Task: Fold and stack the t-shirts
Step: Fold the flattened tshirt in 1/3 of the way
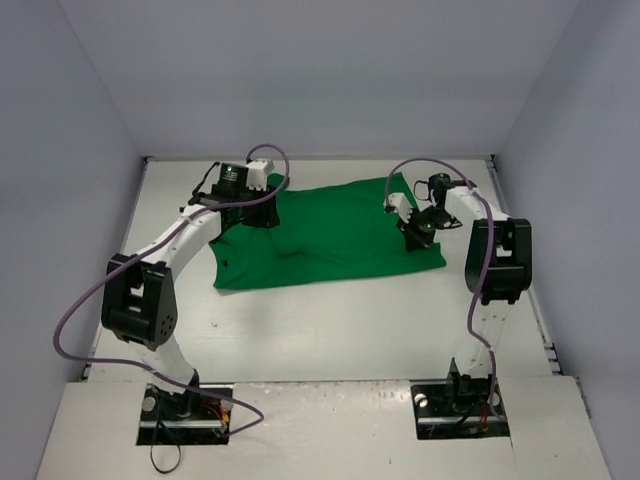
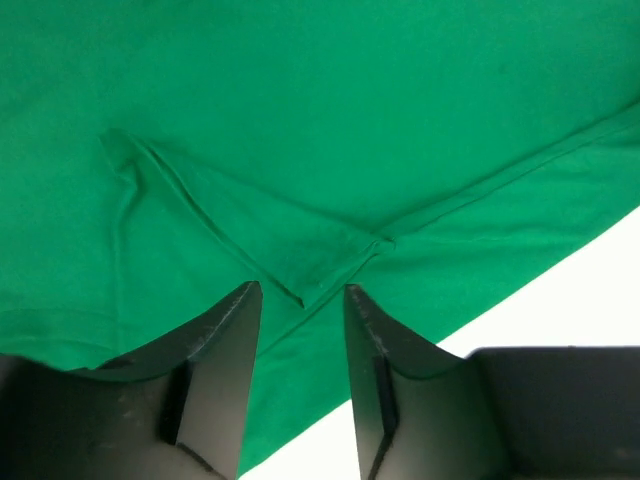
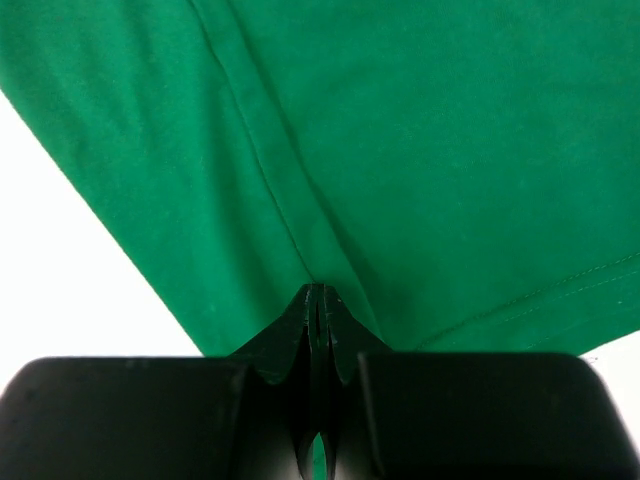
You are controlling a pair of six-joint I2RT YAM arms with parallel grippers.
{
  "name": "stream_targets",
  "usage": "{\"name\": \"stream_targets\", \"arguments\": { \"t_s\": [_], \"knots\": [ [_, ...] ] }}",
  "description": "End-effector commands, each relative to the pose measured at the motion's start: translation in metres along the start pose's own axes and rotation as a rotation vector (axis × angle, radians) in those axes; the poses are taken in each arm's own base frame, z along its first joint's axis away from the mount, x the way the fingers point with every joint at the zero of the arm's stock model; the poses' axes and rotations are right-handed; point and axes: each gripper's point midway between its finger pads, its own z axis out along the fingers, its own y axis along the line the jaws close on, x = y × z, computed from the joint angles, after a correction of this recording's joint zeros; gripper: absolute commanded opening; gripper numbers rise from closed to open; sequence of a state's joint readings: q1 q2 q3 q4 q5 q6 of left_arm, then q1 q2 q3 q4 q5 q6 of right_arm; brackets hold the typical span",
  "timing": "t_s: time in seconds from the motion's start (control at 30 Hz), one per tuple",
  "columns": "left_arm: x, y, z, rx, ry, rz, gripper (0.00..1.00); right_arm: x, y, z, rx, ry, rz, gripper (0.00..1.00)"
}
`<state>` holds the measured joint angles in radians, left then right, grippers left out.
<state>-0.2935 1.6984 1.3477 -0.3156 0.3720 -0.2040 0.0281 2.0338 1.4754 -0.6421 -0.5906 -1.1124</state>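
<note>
Your bright-green t-shirt [image 1: 320,235] lies spread out and a little wrinkled on the far half of the white worktop [image 1: 330,330], between the two arms. Your left pincer [image 2: 300,297] is above the left part of the shirt with its jaws apart. In the left wrist view, a small folded flap [image 2: 310,255] of the cloth, edged with stitching, sits right at the gap between the tips. You cannot tell from here whether the tips touch the fabric. Your right pincer [image 3: 316,300] is at the shirt's right edge, jaws pressed together and clamped on the cloth, with a thin sliver of green showing between them. A stitched seam [image 3: 265,170] runs away from the tips across the fabric, and bare worktop shows to the left of the shirt's edge in that view.
</note>
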Motion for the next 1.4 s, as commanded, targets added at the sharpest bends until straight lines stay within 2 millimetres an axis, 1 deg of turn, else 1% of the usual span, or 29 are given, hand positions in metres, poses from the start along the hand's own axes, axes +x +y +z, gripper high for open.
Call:
{"name": "stream_targets", "arguments": {
  "t_s": [0.0,0.07,0.1,0.13,0.17,0.23,0.3,0.4,0.47,0.53,0.63,0.67,0.8,0.87,0.9,1.07,1.2,1.27,1.37],
  "knots": [
    [-0.002,-0.021,0.000,0.028,-0.012,-0.092,0.31,-0.001,-0.002,-0.007,0.020,0.001,0.031,0.00],
    [0.009,-0.023,0.002,0.034,0.014,-0.092,0.25,0.000,0.000,-0.006,0.016,0.004,0.035,0.00],
    [0.019,-0.033,0.002,0.038,0.044,-0.078,0.19,0.001,0.002,-0.005,0.012,0.006,0.037,0.00],
    [0.024,-0.034,0.001,0.037,0.055,-0.076,0.17,0.002,0.003,-0.004,0.008,0.009,0.038,0.00],
    [0.029,-0.044,0.000,0.053,0.065,-0.062,0.16,0.003,0.004,-0.003,0.006,0.014,0.039,0.00],
    [0.044,-0.053,-0.003,0.058,0.096,-0.045,0.10,0.006,0.005,-0.001,0.002,0.020,0.043,0.00],
    [0.057,-0.059,-0.003,0.053,0.123,-0.039,0.08,0.006,0.005,-0.001,0.000,0.021,0.046,0.00],
    [0.076,-0.054,0.004,0.032,0.176,-0.078,0.07,0.005,0.005,0.000,-0.002,0.016,0.049,0.00],
    [0.081,-0.049,0.009,0.010,0.192,-0.089,0.07,0.005,0.007,0.000,-0.005,0.016,0.050,0.00],
    [0.085,-0.042,0.019,-0.019,0.211,-0.089,0.07,0.003,0.009,-0.001,-0.007,0.014,0.044,0.00],
    [0.085,-0.033,0.030,-0.060,0.223,-0.077,0.06,0.000,0.016,-0.001,-0.017,0.008,0.018,0.00],
    [0.085,-0.030,0.036,-0.071,0.233,-0.069,0.06,-0.004,0.019,-0.003,-0.016,0.004,0.001,0.00],
    [0.082,-0.017,0.054,-0.125,0.256,-0.054,0.05,-0.005,0.032,-0.001,-0.029,0.020,-0.030,0.00],
    [0.084,-0.012,0.061,-0.154,0.283,-0.049,0.04,-0.007,0.035,-0.001,-0.032,0.017,-0.036,0.00],
    [0.088,-0.009,0.064,-0.165,0.297,-0.051,0.04,-0.007,0.036,0.000,-0.037,0.016,-0.035,0.00],
    [0.063,-0.003,0.077,-0.189,0.237,-0.016,0.04,-0.007,0.044,0.002,-0.047,0.031,-0.047,0.00],
    [0.029,-0.005,0.085,-0.186,0.149,0.058,0.04,-0.005,0.047,0.003,-0.051,0.039,-0.051,0.00],
    [0.004,-0.003,0.086,-0.207,0.085,0.117,0.04,-0.005,0.048,0.003,-0.052,0.042,-0.051,0.00],
    [-0.022,0.016,0.082,-0.310,0.003,0.227,0.04,-0.004,0.049,0.003,-0.053,0.043,-0.050,0.00]
  ]
}}
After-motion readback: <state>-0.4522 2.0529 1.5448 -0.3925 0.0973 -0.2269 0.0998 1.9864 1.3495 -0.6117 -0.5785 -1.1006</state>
